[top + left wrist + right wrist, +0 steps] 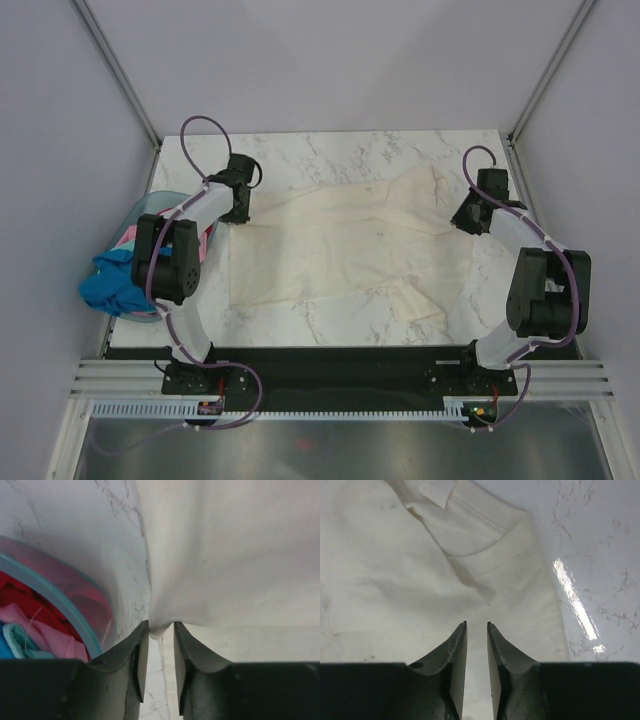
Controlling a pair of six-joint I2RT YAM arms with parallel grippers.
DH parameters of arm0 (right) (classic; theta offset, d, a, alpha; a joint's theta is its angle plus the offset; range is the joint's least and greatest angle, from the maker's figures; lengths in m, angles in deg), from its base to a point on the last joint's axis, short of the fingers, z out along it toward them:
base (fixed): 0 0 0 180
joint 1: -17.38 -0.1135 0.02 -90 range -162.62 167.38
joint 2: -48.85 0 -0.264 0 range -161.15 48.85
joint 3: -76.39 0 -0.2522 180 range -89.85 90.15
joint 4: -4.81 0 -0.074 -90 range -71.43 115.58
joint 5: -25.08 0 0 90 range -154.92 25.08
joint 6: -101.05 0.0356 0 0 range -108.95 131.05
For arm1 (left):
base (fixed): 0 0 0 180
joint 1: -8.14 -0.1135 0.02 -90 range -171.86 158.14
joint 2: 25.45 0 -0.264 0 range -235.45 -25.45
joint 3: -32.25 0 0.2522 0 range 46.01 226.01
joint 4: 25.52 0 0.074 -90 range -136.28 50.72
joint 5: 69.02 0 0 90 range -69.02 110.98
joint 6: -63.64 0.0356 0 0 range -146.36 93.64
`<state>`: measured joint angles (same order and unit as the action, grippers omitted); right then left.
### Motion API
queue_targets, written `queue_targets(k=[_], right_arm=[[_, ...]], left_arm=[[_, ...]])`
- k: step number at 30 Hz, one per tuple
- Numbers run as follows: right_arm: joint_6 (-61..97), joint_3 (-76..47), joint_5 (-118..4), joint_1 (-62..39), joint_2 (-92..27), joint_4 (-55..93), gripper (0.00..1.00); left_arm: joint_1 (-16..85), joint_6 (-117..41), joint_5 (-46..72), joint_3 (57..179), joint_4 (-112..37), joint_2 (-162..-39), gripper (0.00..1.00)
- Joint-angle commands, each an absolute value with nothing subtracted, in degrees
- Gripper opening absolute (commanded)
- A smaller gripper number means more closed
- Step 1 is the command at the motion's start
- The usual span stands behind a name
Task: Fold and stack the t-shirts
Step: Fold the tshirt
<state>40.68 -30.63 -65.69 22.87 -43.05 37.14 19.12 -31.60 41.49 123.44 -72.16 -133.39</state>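
Cream-white t-shirt [340,245] lies spread on the counter [400,150]. Left pincer [160,628] has just let go of its edge, tips nearly closed. Right pincer [476,625] is narrowly parted over cloth, grip undeterminable.

Occlusions noted.
My left arm [172,262] covers part of the basket [150,203]; the cream-white t-shirt [340,250] runs off both wrist views; whether my right gripper [476,624] pinches cloth, I cannot tell.

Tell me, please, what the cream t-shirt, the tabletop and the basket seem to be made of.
The cream t-shirt: soft matte cloth, likely cotton knit; it creases and drapes. The tabletop: glossy white marble or marble-look laminate; grey veins, bright glare streak. The basket: translucent pale blue plastic, apparently; coloured shirts show through its wall.
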Motion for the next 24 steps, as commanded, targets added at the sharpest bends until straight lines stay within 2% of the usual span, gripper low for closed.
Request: queue_targets(k=[1, 4, 9, 13, 16, 20, 24], right_arm=[[40.06, -29.66, -66.06, 23.27, -41.51, 38.52, 0.31], [39.79, -26.23, -67.02, 23.18, -40.36, 40.89, 0.37], [37.78, -21.21, -61.96, 23.27, -44.48, 39.67, 0.44], [33.22, -15.08, -55.79, 23.27, -52.72, 37.21, 0.50], [31.45, -10.85, -53.85, 23.18, -57.56, 36.68, 0.51], [30.48, -8.46, -53.41, 23.53, -62.06, 35.28, 0.50], [30.39, -8.11, -54.63, 23.53, -65.58, 33.61, 0.50]], left_arm=[[20.35, -33.04, 49.53, 124.50, -75.66, -132.51, 0.38], [20.71, -34.53, 47.79, 126.42, -77.33, -130.31, 0.41], [20.71, -37.43, 35.94, 130.82, -78.56, -130.56, 0.44], [20.36, -38.32, 34.16, 136.69, -78.83, -136.88, 0.43], [19.83, -39.54, 32.67, 141.09, -79.96, -142.69, 0.40], [19.56, -40.78, 33.98, 145.24, -81.90, -149.27, 0.37], [19.39, -41.04, 40.29, 146.47, -82.78, -153.23, 0.35]])
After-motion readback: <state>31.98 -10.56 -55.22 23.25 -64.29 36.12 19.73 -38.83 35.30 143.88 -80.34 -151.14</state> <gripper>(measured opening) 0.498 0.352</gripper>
